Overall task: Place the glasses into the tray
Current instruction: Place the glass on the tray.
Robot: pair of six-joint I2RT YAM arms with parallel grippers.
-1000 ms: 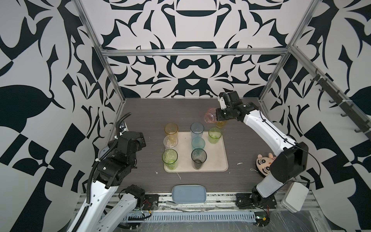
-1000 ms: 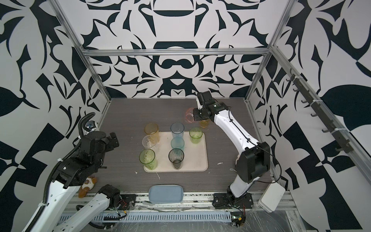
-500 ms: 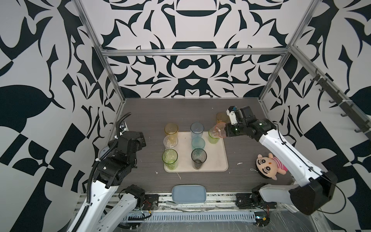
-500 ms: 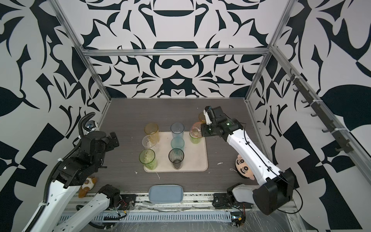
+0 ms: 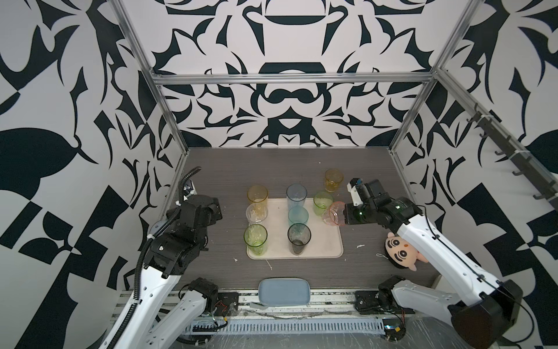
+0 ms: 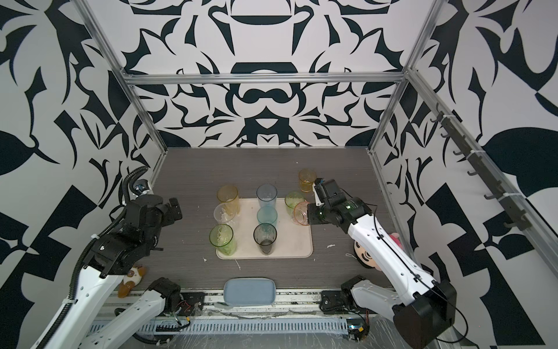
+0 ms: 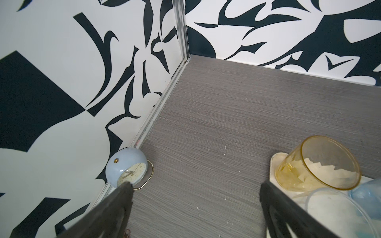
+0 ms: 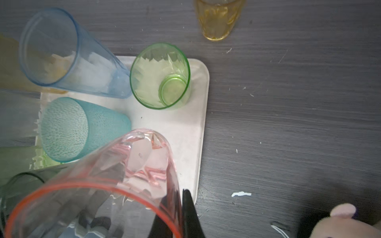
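- Seven glasses point(image 5: 298, 216) stand in the tray point(image 5: 326, 241), as far as I can see.
- My right gripper point(image 5: 344, 214) pinches the pink glass point(image 5: 332, 213) by its wall. The glass is tilted over the tray's right side and not yet set down.
- The amber glass point(image 5: 333, 180) is on the table point(image 5: 377, 169), beyond the tray's far corner.
- My left gripper point(image 7: 196, 186) hangs with its fingers spread, empty.

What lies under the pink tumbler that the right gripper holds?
Bare cream tray shows beneath the tilted pink tumbler. What lies below its rim end is blurred through the glass and cannot be told.
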